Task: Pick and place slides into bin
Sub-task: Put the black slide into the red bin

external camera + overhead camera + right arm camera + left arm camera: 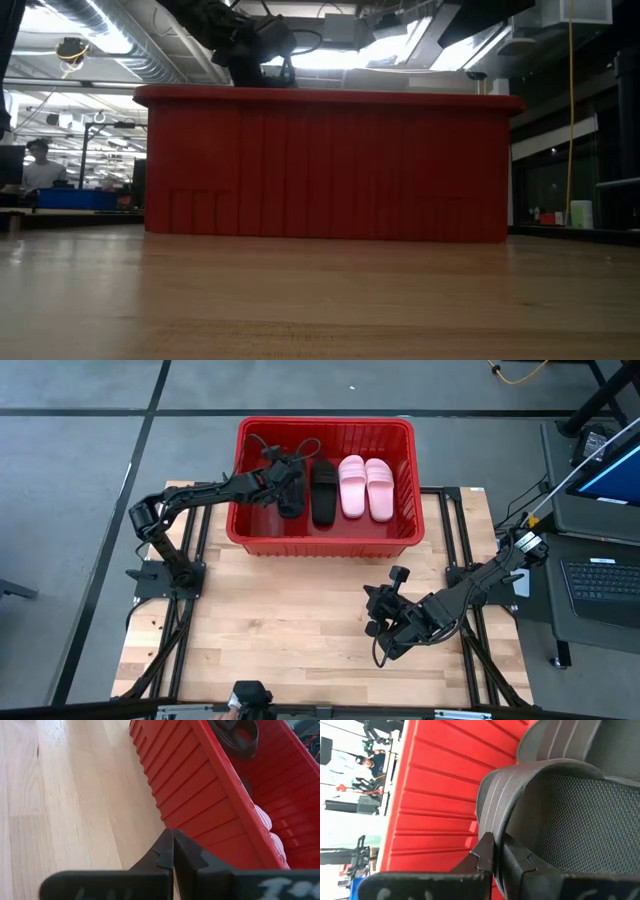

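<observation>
Seen from above, a red bin (325,538) stands at the back of a wooden worktop (290,630). Inside lie two pink slides (364,487) and one black slide (323,492) side by side. The left tool (287,488) reaches into the bin, pinching the last black slide (291,503), probably lowering it into the open slot. The right tool (386,615) waits over the worktop, fingers pressed together, holding nothing.

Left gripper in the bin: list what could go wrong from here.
1. The left gripper sits high inside the bin on the leftmost black slide; lifting out may drag that slide along.
2. The neighbouring black slide lies right beside it and could get nudged.
3. The arm crosses the bin's left wall, so a sideways retreat may catch the rim and shift the bin.
The right gripper waits above the table, shut.
</observation>
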